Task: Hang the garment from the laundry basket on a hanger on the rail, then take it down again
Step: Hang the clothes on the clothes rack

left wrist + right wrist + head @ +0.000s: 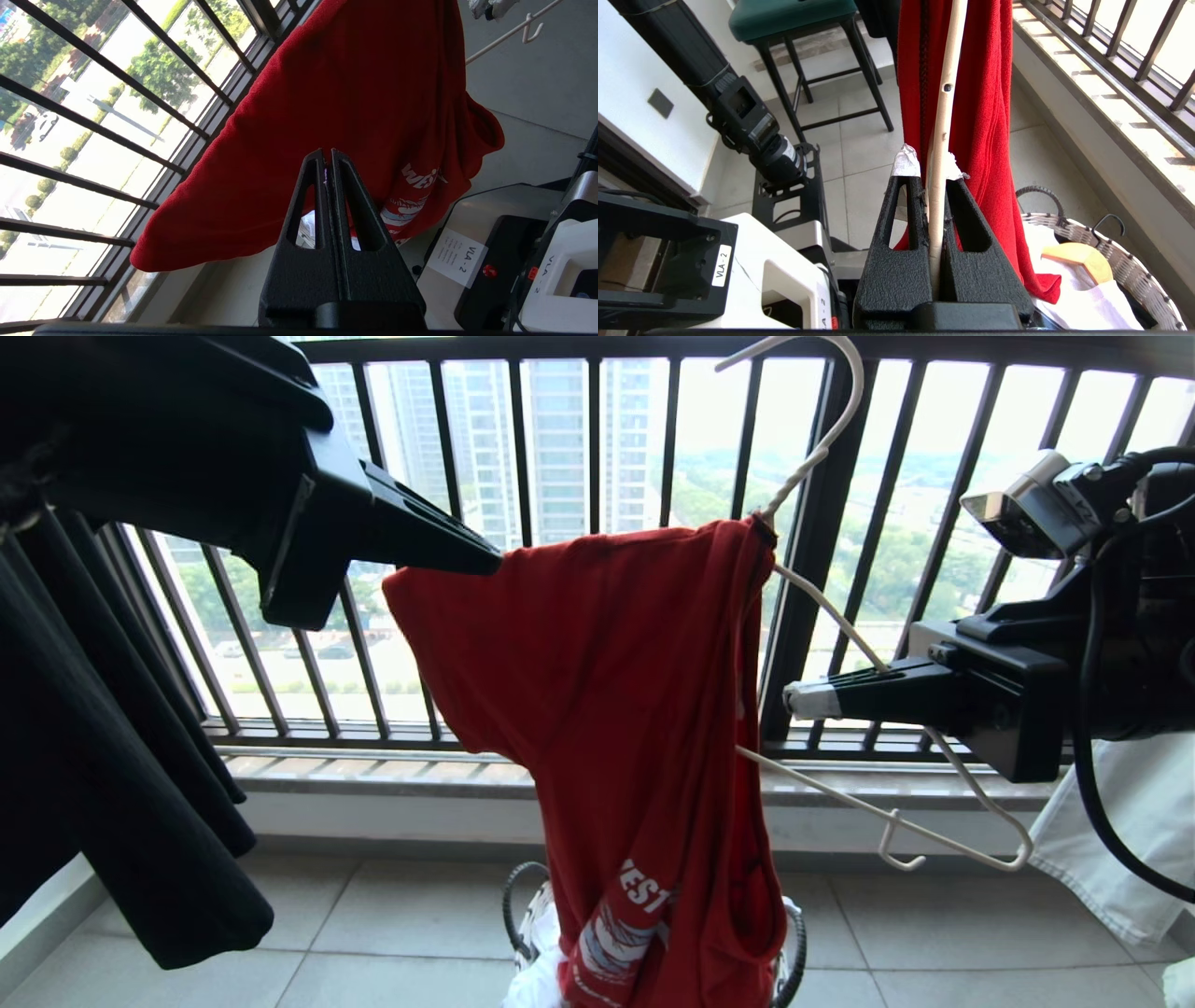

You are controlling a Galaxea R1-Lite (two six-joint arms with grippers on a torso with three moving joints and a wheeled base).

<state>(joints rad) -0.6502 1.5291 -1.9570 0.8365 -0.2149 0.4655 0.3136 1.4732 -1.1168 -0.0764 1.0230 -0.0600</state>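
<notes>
The left gripper (495,560) has its two fingers pressed together on the upper edge of the garment (616,728), pinching the red cloth and holding it out sideways at about shoulder level. The right gripper (801,700) has its two taped fingertips (906,161) clamped on one sloping arm of the hanger (845,635), the wire running straight down between them in the right wrist view.

One red T-shirt is in play. Its neck end is bunched at the hanger's twisted neck, its far corner sticks out free past the left gripper, and the rest hangs down in front of the balcony railing (560,448), the white print near its lower end. Its hem drops to the laundry basket (1106,252) on the tiled floor; whether the cloth actually rests on the rim is hard to tell.

There is one white wire hanger, its hook up near the top of the head view and one shoulder bare, sticking out beyond the right gripper. Inside the basket lie one wooden hanger (1083,261) and white cloth (1083,303). A dark garment (112,737) hangs at the left edge, and a green stool (798,23) stands behind.
</notes>
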